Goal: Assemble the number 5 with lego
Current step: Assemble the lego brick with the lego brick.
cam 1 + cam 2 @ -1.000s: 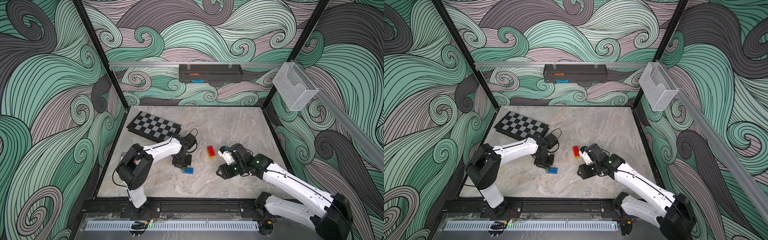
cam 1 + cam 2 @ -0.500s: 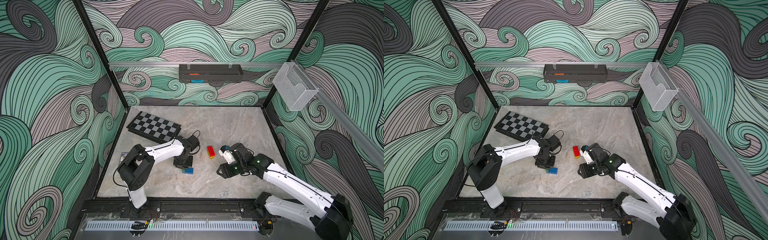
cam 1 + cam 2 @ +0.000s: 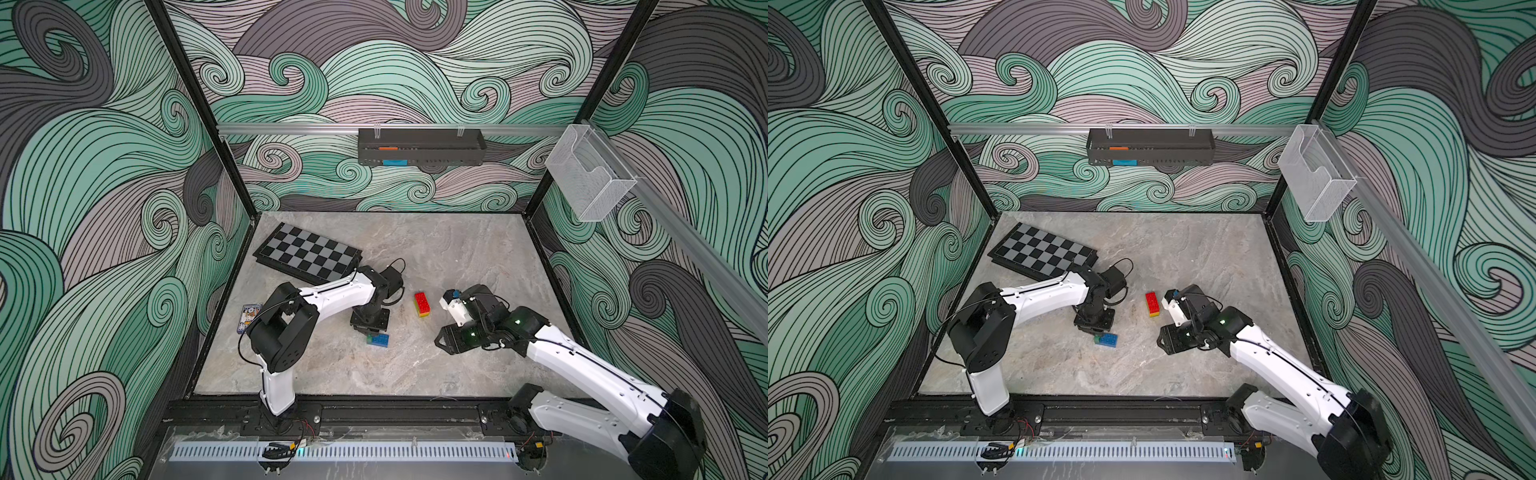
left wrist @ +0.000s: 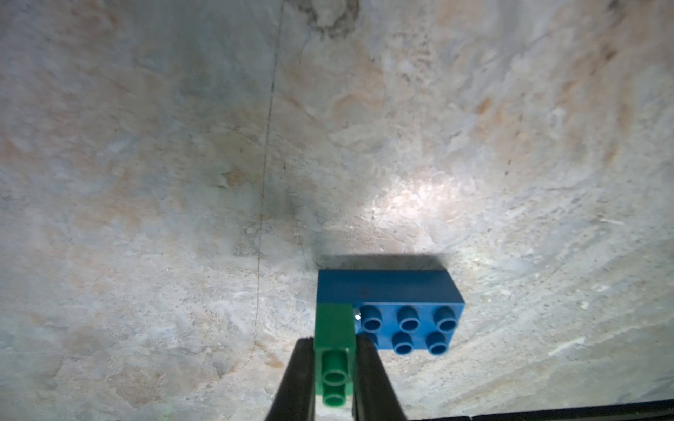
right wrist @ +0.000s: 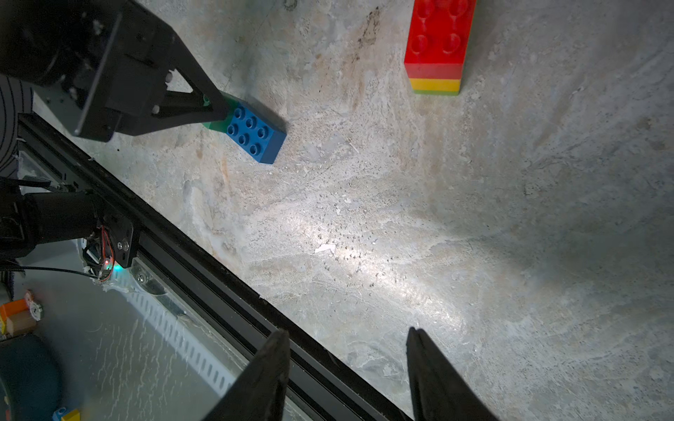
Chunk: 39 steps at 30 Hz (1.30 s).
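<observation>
A blue brick [image 3: 380, 340] [image 3: 1108, 340] lies studs-up on the floor near the front middle. A dark green brick [image 4: 333, 328] sits on one end of the blue brick [image 4: 401, 310], and my left gripper [image 4: 333, 342] [image 3: 370, 329] is shut on the green brick from above. Farther back lies a red brick on yellow and lime green layers [image 3: 421, 304] [image 3: 1152, 304] [image 5: 436, 43]. My right gripper [image 5: 346, 331] [image 3: 442, 343] hovers open and empty to the right of the blue brick [image 5: 255, 133], near the front rail.
A chessboard [image 3: 307, 258] lies at the back left, close behind the left arm. A blue patterned card box [image 3: 248, 318] rests by the left wall. A black tray [image 3: 419, 147] and a clear holder [image 3: 590, 178] hang on the walls. A black rail [image 5: 226, 277] edges the front.
The left arm's elbow has shifted slightly to the right while its gripper stays shut on the green brick. The right arm and the bricks have not moved.
</observation>
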Available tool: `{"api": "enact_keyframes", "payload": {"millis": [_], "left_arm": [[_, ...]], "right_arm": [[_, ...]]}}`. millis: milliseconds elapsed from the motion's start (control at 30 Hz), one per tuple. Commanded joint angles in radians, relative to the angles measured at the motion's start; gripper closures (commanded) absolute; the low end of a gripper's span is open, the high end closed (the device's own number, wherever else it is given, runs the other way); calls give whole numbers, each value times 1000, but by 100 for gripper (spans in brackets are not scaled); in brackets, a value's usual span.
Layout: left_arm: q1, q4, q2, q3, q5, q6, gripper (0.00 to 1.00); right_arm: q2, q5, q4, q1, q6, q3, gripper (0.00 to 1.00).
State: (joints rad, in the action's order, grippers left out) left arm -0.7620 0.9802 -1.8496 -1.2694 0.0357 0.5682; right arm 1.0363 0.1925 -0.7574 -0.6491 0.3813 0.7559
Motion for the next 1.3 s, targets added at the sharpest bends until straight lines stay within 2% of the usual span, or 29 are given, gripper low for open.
{"api": "enact_keyframes", "payload": {"millis": [0,233,400,933,1200,1267], "left_arm": [[9,-181,-95,60,-30,-23,100],[9,-168,-69,81,-28,-16,100],[7,-123,-59,45,-36,-18,100],[7,2,1,-76,-63,-41,62],[7,29,126,-54,-56,-35,54],[7,27,173,-27,-43,-30,54]], "right_arm": [[7,1,4,6,3,-7,45],[27,-5,-3,10,6,14,45],[35,-6,-2,11,6,25,45],[36,-18,-7,10,7,30,44],[150,-109,-63,14,-12,132,27],[199,-131,-76,14,-18,169,26]]}}
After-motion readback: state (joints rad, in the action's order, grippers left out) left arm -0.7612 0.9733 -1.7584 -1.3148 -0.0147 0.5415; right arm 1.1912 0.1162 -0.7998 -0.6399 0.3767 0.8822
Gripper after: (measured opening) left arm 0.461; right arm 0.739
